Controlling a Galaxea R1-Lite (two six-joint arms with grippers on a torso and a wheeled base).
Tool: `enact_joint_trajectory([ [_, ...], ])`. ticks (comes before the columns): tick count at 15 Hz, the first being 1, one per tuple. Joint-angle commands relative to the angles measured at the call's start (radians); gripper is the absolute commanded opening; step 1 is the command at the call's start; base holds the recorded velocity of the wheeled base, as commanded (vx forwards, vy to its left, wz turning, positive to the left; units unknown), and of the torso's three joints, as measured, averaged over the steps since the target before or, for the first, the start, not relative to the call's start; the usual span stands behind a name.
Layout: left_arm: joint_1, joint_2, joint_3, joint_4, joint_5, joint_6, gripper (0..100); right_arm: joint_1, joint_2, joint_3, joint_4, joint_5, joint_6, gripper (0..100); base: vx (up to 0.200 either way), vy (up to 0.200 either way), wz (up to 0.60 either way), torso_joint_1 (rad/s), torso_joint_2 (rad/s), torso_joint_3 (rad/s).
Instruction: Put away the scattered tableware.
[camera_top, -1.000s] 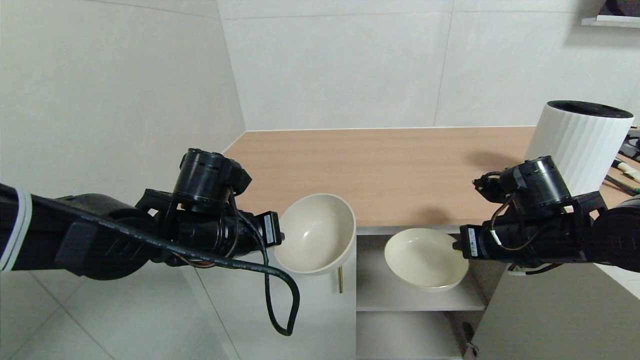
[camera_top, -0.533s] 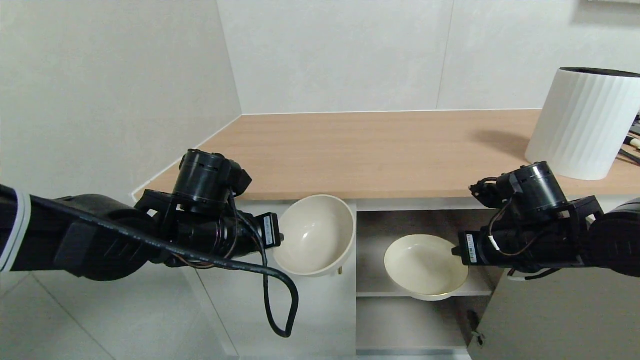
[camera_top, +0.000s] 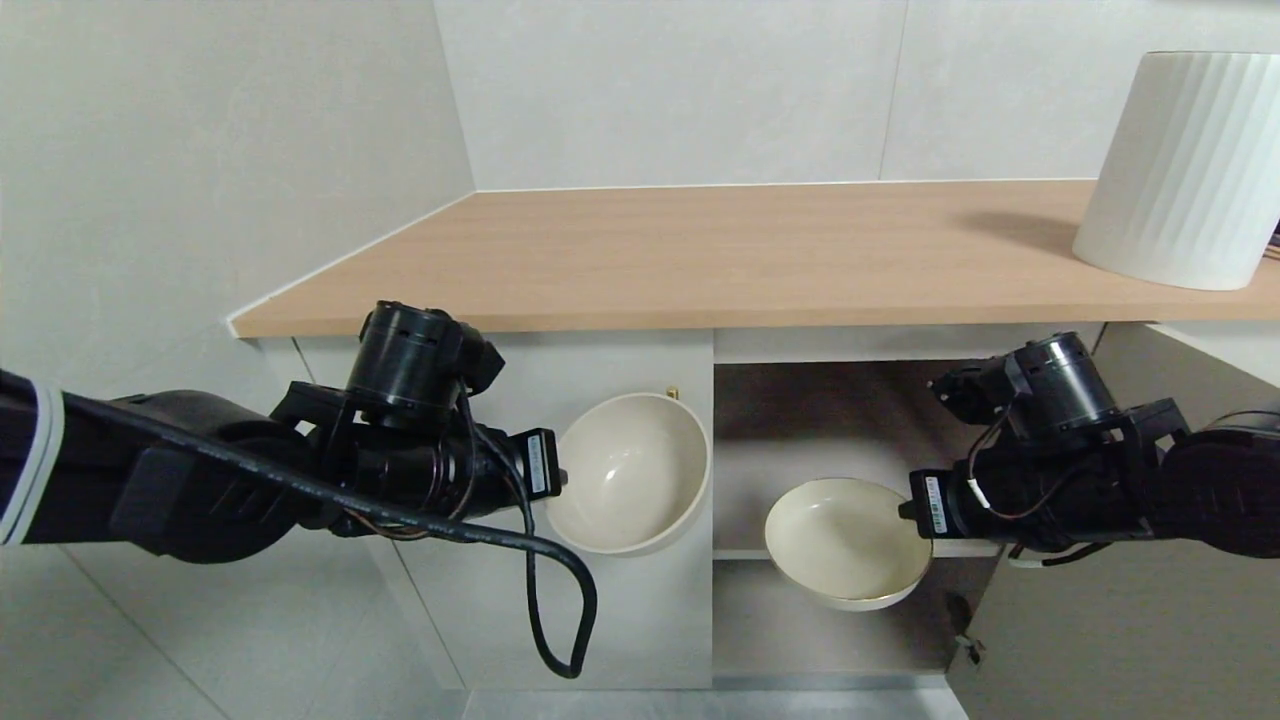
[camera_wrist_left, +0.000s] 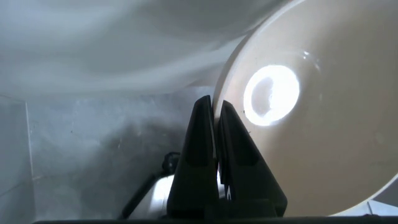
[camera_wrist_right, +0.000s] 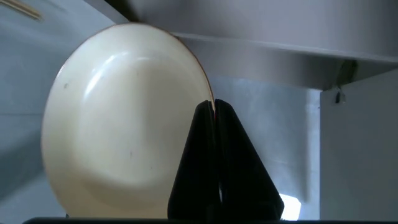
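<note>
While left claw (camera_top: 562, 478) pinches deep bowl (camera_top: 630, 475) rim, right claw (camera_top: 903, 508) pinches shallow bowl (camera_top: 845, 540); wrist stickers (camera_top: 541, 463) unreadable.

The 2 arms are held out level and angled inward, the left gripper (camera_top: 560, 478) clamped on the rim of a deep bowl (camera_top: 630, 470), the right gripper (camera_top: 905, 505) on a shallow bowl (camera_top: 845, 540).
</note>
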Motion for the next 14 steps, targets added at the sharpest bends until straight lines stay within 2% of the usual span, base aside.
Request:
enact_joint_trajectory([
  [1, 0.000, 0.000, 0.000, -0.003, 0.000, -0.001, 0, 0.004, 0.011, -0.002, -0.001, -0.001, 0.000, 0, 0.000, 0.000, 0.00, -0.036, 0.16, 0.124],
  [6, 0.000, -0.001, 0.000, -0.001, 0.000, -0.001, 0, 0.008, 0.037, -0.002, -0.001, 0.000, 0.000, 0, 0.000, 0.000, 0.00, -0.007, 0.03, 0.019],
  [11, 0.000, -0.003, 0.000, -0.001, 0.000, -0.001, 0, 0.037, 0.172, -0.014, -0.007, -0.008, 0.000, 0, 0.000, 0.000, 0.00, 0.000, 0.00, 0.000],
  [14, 0.000, -0.004, 0.000, -0.001, -0.001, -0.001, 0, 0.030, 0.299, -0.037, -0.114, -0.015, 0.020, 0, 0.000, 0.000, 0.00, 0.000, 0.00, 0.000],
])
